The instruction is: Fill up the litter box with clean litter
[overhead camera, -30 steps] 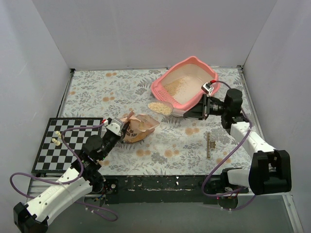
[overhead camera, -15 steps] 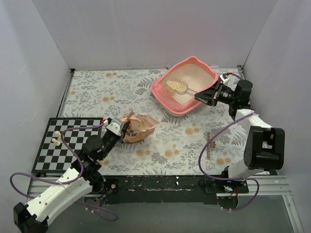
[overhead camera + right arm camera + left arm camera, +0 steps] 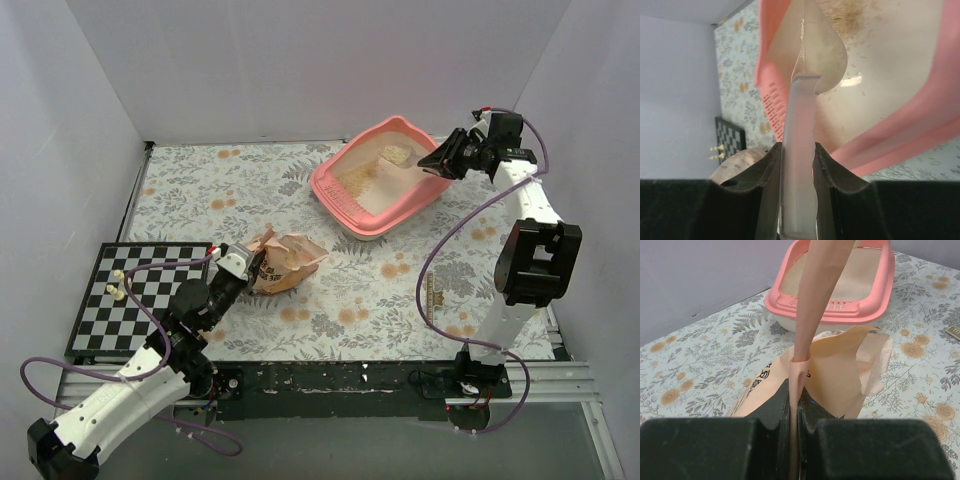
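on the floral table [image 3: 240,185], right gripper [image 3: 798,152] clamps a scoop [image 3: 812,52] over the litter box [image 3: 325,188]; left gripper [image 3: 794,392] pinches the bag [image 3: 840,365].

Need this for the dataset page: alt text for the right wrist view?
The right gripper clamps the handle of a clear scoop, tipped on edge over the pink litter box, with tan litter scattered on its cream floor.

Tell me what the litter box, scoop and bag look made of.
The litter box: glossy moulded pink plastic, slotted rim, cream inside. The scoop: translucent, slightly frosted hard plastic. The bag: probably thin peach plastic film; it creases and folds limply.
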You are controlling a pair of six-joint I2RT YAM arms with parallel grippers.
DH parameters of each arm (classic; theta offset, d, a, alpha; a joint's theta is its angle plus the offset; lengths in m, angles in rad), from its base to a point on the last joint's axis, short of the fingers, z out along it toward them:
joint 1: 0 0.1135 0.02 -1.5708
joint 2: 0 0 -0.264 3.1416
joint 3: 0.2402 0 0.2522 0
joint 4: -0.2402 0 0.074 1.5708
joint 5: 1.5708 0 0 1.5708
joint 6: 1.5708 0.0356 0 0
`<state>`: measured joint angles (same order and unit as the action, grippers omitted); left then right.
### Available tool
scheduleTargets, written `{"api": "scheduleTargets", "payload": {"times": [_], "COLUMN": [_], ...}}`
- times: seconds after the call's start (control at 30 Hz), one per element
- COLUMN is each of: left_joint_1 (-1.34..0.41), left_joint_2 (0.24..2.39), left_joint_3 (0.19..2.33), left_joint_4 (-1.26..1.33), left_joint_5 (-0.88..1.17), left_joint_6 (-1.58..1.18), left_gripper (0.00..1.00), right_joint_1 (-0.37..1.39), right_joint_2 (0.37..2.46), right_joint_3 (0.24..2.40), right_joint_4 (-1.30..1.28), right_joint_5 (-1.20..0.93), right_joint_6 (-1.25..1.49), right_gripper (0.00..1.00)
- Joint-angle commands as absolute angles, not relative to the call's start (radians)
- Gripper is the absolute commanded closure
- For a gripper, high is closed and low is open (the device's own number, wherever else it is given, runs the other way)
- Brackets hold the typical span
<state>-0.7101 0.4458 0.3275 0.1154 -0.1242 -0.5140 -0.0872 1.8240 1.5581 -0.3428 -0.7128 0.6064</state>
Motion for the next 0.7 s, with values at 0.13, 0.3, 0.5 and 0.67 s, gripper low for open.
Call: {"api": "scheduleTargets", "payload": {"times": [0.13,0.3,0.5,0.67], "left_joint_1": [-0.716,-0.715,-0.716,-0.715], "left_joint_2": [0.434,0.428,0.431,0.442], "left_joint_3": [0.336,0.339,0.337,0.337], "left_joint_4": [0.147,0.143,0.140,0.140], "left_joint_5": [-0.109,-0.118,-0.121,-0.121], "left_joint_6": [-0.529,-0.528,-0.528,-0.529], "left_gripper": [1.00,1.00,1.00,1.00], "right_joint_1": [-0.028,0.064,0.152,0.219], "right_joint_2": [1.848,1.836,1.818,1.779], "right_joint_3": [1.793,1.852,1.833,1.848], "right_joint_4": [-0.728,-0.805,-0.839,-0.824], "right_joint_5": [-0.438,-0.272,-0.079,0.083], "right_joint_6": [0.316,0.212,0.137,0.101], "right_gripper": [0.99,0.99,0.99,0.99]}}
